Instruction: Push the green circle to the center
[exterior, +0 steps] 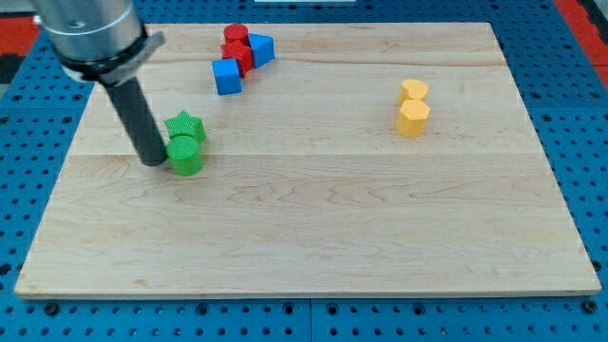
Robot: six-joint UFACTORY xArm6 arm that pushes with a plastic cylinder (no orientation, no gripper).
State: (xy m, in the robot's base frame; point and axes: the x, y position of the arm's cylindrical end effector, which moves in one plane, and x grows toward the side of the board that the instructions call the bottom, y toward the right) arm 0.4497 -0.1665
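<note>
Bare wooden surface (313, 237) fills the view's bottom, nearest the camera. As for the end effector, it has no jaws, only a dark rod that holds nothing; my tip (154, 162) rests on the surface, touching or just beside the green circle (186, 155), which lies immediately to the view's right of it. Just up and to the right of my tip, a green star (185, 126) sits against the circle. Further up and right are red and blue blocks (239, 55) in a cluster; well off to the right are two yellow blocks (412, 106). By my judgement the task is barely begun: contact looks made, but the circle is well left of centre, with nearly the whole push to the right remaining.
</note>
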